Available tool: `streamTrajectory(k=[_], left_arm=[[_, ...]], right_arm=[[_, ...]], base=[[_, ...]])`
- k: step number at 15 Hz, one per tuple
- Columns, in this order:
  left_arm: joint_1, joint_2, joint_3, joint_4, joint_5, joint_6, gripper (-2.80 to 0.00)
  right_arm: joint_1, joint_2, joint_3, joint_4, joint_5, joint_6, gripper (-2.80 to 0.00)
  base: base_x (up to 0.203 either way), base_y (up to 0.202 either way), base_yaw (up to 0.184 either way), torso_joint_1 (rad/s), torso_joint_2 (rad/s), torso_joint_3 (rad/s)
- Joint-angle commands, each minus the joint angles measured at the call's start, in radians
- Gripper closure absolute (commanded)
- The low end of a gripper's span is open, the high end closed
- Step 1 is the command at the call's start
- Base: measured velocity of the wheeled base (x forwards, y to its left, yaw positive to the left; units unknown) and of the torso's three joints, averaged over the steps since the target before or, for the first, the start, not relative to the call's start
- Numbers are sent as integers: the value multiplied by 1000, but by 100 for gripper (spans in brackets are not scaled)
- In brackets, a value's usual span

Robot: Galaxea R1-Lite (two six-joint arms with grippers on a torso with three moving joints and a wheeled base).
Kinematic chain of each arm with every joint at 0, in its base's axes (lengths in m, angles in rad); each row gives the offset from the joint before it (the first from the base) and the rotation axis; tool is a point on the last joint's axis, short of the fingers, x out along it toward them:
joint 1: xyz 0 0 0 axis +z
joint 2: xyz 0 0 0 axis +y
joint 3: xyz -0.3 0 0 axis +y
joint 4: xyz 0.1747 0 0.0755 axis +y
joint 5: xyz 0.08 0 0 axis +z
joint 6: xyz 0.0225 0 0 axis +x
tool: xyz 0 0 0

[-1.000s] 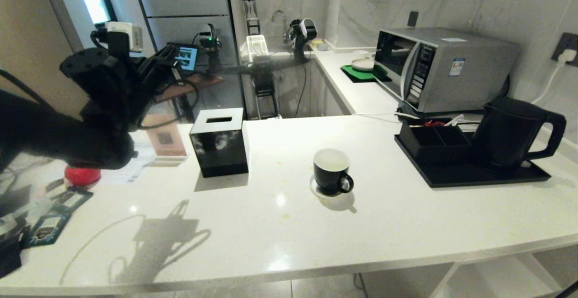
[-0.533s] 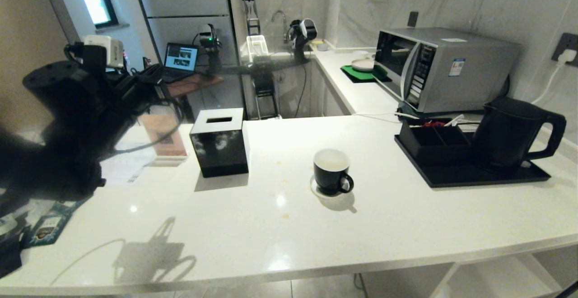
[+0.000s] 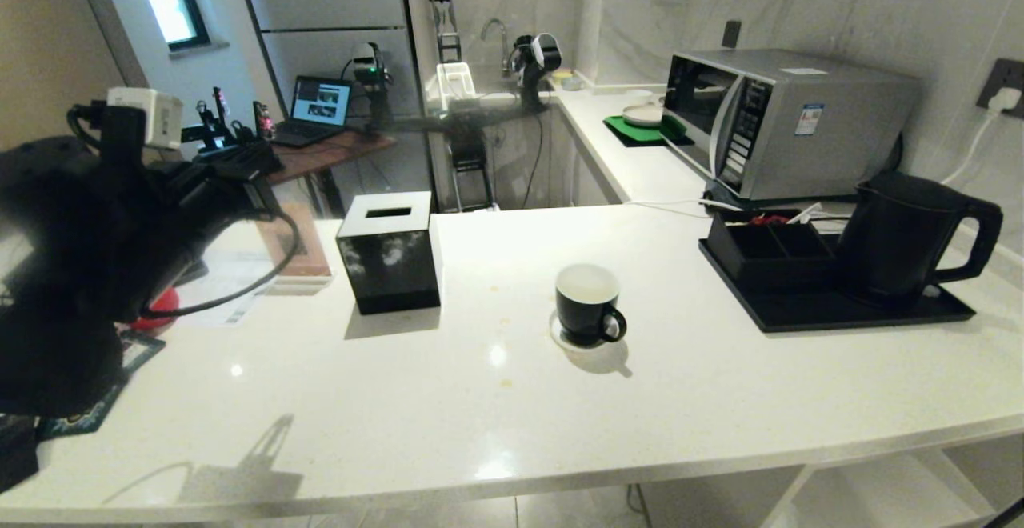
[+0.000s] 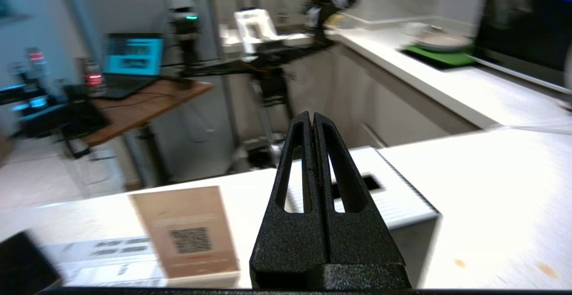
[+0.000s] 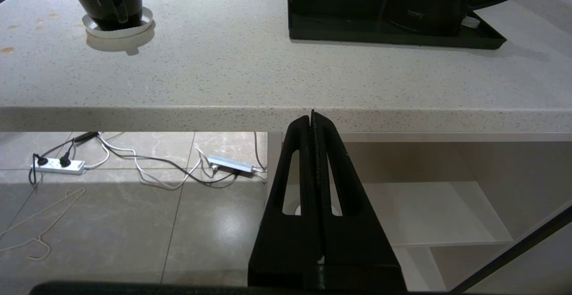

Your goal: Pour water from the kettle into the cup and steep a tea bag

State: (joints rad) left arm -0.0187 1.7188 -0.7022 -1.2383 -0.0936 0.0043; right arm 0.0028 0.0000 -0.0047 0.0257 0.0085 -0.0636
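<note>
Left arm raised at the counter's left end, right arm parked low.
The left gripper has its fingers pressed together, holds nothing and points level over the counter's back-left part. The right gripper, likewise closed and empty, sits in front of the counter, a little above its top, aimed at it.

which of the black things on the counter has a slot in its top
The black tissue box, the cube left of the cup. Its white top has a rectangular slot. The cup is round and open-topped, and the kettle stands on the tray at the right.
</note>
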Motion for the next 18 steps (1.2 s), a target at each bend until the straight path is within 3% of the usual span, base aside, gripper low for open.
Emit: streamTrajectory(k=[1, 5, 15, 18], left_arm=[[-1, -8, 30, -6, -43, 0, 0], [-1, -39, 147, -8, -131, 15, 0], [3, -361, 665, -20, -166, 32, 0], [7, -553, 697, 93, -168, 32, 0]], right_arm=[[0, 2, 0, -1, 1, -1, 0], [0, 2, -1, 0, 1, -1, 0], [0, 2, 0, -1, 1, -1, 0], [0, 2, 0, 0, 1, -1, 0]], base=[[0, 0, 0, 0, 0, 0], [0, 0, 0, 0, 0, 0], [0, 0, 0, 0, 0, 0], [0, 0, 0, 0, 0, 0]])
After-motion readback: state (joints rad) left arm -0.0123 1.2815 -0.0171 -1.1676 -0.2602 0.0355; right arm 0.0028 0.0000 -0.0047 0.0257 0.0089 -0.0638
